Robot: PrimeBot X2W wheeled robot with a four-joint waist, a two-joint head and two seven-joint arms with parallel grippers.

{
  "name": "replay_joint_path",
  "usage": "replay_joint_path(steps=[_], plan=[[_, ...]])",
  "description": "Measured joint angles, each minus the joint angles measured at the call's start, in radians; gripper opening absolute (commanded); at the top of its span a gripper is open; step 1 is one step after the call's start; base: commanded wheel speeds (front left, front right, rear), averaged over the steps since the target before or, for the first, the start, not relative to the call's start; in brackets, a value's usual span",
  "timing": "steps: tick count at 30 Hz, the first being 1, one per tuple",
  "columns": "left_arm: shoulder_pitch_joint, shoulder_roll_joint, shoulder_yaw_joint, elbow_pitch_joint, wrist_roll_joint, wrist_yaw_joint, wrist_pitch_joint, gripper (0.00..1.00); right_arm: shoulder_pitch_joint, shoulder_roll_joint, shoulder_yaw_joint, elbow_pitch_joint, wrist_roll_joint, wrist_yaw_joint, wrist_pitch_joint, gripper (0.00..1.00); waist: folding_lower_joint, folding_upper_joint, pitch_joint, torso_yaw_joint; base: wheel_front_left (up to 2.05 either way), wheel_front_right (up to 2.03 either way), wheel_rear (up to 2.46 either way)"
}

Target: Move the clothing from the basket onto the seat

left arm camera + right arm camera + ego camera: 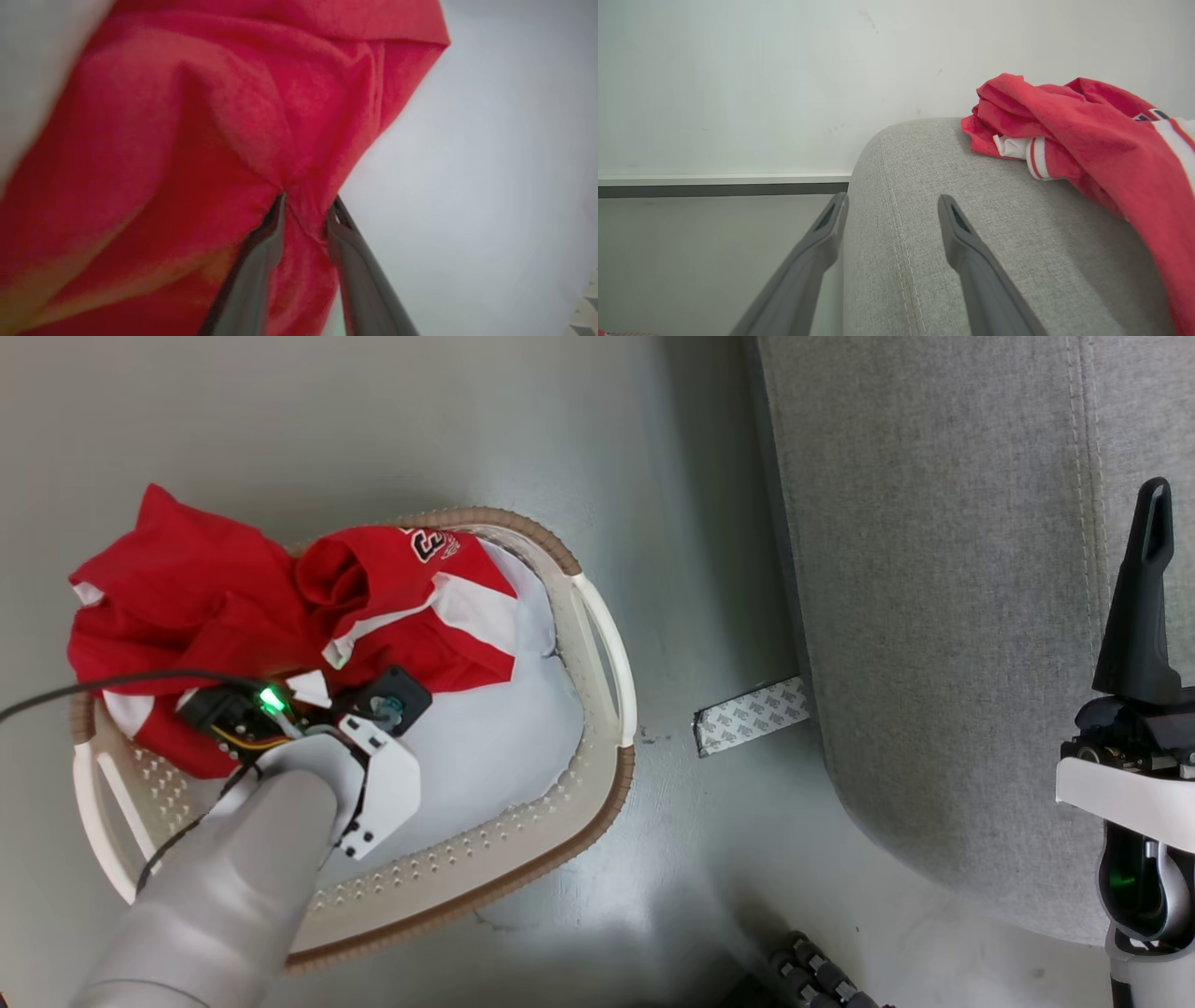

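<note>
Bright red clothing (233, 607) with white panels is heaped in the left half of the cream basket (602, 644) and spills over its far rim. My left arm reaches down into the basket, its wrist (373, 775) covering the fingers from above. In the left wrist view my left gripper (306, 207) is closing on a bunched fold of the red clothing (210, 116). My right gripper (1156, 513) hangs over the grey seat (934, 569); it stands open (892, 200) with nothing between its fingers. Another red garment (1064, 116) lies on the seat (971, 261).
A pale white-blue liner sheet (504, 728) covers the basket's bare right half. A strip of patterned tape (752, 714) lies on the grey floor between basket and seat. A dark ribbed part (822, 980) shows at the bottom edge. A white wall (738, 70) stands beyond the seat.
</note>
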State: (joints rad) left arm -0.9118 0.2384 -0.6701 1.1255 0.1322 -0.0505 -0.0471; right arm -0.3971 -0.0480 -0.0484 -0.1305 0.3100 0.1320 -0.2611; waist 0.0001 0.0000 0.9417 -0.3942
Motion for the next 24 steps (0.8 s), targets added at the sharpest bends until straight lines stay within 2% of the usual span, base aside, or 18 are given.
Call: replay_joint_path(steps=[2, 3, 4, 10, 14, 18, 24], plan=[[-0.008, -0.002, -0.003, 0.011, 0.0, 0.001, 0.0, 0.23, 0.0, 0.0, 0.001, -0.002, 0.0, 0.0, 0.0, 1.0, 0.0, 0.0, 0.0, 0.002, 0.0, 0.0, 0.0], [-0.013, -0.004, -0.006, 0.018, 0.0, 0.002, -0.003, 0.02, 0.0, 0.0, 0.0, -0.002, 0.001, 0.0, 0.0, 1.0, 0.0, 0.0, 0.0, 0.003, 0.0, 0.0, 0.0], [-0.016, -0.006, -0.008, 0.025, 0.0, 0.003, -0.005, 0.0, -0.001, 0.0, 0.0, -0.003, 0.002, 0.0, 0.0, 1.0, 0.0, 0.0, 0.001, 0.004, 0.0, 0.0, 0.0], [-0.025, -0.021, 0.0, 0.055, -0.023, 0.003, -0.033, 0.0, -0.01, 0.0, 0.008, 0.0, 0.001, 0.0, 0.0, 1.0, 0.0, 0.0, -0.006, 0.009, 0.0, 0.0, 0.0], [0.007, -0.059, 0.028, 0.062, -0.075, 0.008, -0.088, 0.0, -0.012, 0.0, 0.002, 0.017, 0.001, 0.0, 0.0, 1.0, 0.0, 0.0, -0.04, 0.016, 0.0, 0.0, 0.0], [0.064, -0.106, 0.056, 0.061, -0.132, -0.003, -0.147, 0.0, 0.006, 0.0, -0.016, 0.047, -0.008, 0.0, 0.0, 1.0, -0.0001, 0.0, -0.109, 0.038, 0.0, 0.0, 0.0], [0.178, -0.16, 0.086, 0.031, -0.22, -0.042, -0.189, 0.0, 0.077, 0.001, -0.021, 0.119, -0.034, 0.0, 0.0, 1.0, -0.0001, 0.0, -0.256, 0.089, 0.0, 0.0, 0.0]])
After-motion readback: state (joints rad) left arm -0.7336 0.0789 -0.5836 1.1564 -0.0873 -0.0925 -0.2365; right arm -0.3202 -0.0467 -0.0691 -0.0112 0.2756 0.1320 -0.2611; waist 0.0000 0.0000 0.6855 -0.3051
